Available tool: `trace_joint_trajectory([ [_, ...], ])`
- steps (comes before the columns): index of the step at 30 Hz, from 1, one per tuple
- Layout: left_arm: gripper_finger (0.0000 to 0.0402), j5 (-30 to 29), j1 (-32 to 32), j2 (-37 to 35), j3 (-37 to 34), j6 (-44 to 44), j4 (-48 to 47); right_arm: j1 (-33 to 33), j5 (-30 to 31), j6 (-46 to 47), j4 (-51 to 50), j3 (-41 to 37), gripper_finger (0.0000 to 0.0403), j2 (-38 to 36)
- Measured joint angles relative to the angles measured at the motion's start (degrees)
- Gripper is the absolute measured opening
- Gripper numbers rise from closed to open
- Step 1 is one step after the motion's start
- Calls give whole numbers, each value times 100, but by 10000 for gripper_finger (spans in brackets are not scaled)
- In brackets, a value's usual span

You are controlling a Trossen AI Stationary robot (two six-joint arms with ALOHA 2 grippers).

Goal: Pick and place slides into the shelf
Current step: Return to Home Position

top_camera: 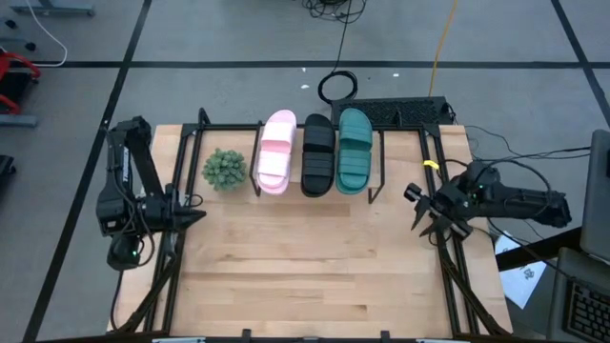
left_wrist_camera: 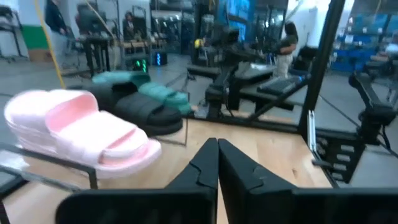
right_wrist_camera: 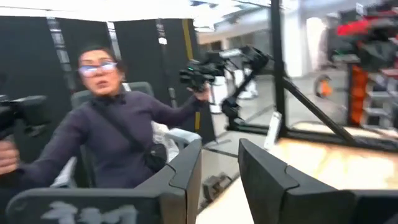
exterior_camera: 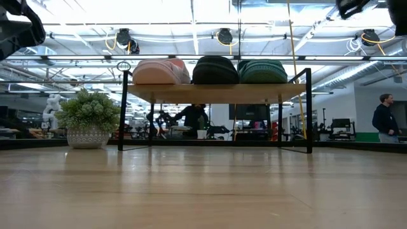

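All three slides are on the top plank of the shelf (exterior_camera: 216, 93), side by side with straps up. The pink slide (top_camera: 276, 152) is on the end nearest the left fingers, the black slide (top_camera: 317, 154) is in the middle, and the teal slide (top_camera: 355, 151) is on the end nearest the right fingers. Neighbours are touching or close to it. The left gripper (top_camera: 197, 217) is over the left edge of the counter (top_camera: 305, 276) with its fingers (left_wrist_camera: 249, 177) pressed together to a point, nothing held. The shelf is ahead of those tips and off to one side, well apart. A potted plant (top_camera: 224, 169) stands on the counter between the left fingertips and the pink slide, just beside that end of the shelf. The right gripper (top_camera: 419, 210) is at the counter's right edge with its fingers (right_wrist_camera: 267, 180) parted by a narrow gap, nothing between them. The teal slide is the closest slide to them, well apart, ahead and off to one side. In the low view both arms show only as dark bits at the upper corners, clear of the counter surface. In the right wrist view, beyond the fingers, a seated person (right_wrist_camera: 112, 137) in a dark top holds a dark device in a raised hand; this part is blurred, so I can't tell more.
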Motion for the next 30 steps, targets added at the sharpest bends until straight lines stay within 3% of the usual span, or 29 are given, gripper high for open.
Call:
trace_joint_trajectory([
  [2, 11, -199, 83, 5, 0, 66, -9, -215, -159, 35, -16, -27, 98, 100],
  [7, 32, 23, 198, -6, 0, 186, -23, -547, -827, 256, 537, -371, 98, 188],
  [12, 41, 215, 308, 10, 0, 98, -43, -854, -1682, 1258, 2342, -883, 98, 143],
  [18, 42, 241, 672, -1, -123, -377, -344, -1323, -2183, 2567, 4086, -1191, 98, 95],
  [25, 42, 447, 712, -107, -207, -600, -232, -1437, -2156, 3452, 4812, -1217, 98, 97],
  [30, 42, 586, 704, -247, -114, 48, 277, -1437, -2033, 3621, 4824, -1217, 98, 97],
])
